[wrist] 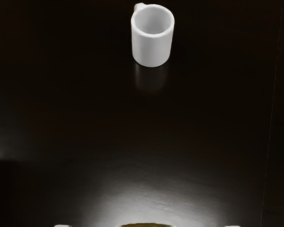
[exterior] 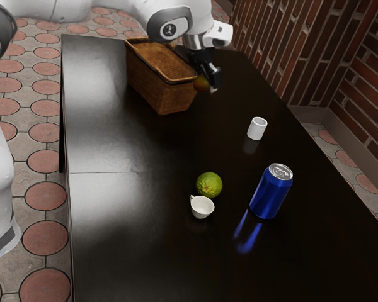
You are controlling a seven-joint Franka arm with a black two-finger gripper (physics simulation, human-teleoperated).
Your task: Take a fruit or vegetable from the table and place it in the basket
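Observation:
In the exterior view my gripper [exterior: 210, 78] is at the far part of the table, beside the near right corner of the wicker basket [exterior: 162, 94]. An orange-brown round fruit [exterior: 201, 83] is at the gripper, overlapping the basket's corner in the picture; whether it is gripped is unclear. The top of this fruit [wrist: 147, 225] peeks in at the wrist view's lower edge, just under my hand. A green citrus fruit [exterior: 209, 184] lies on the table [exterior: 138, 239], well away from the gripper.
A white mug [exterior: 257, 128] stands upright near the gripper; the wrist view has this mug [wrist: 152, 45] too. Beside the green fruit is a small white cup [exterior: 202, 207], and a tall blue can [exterior: 271, 192] stands toward the exterior view's right.

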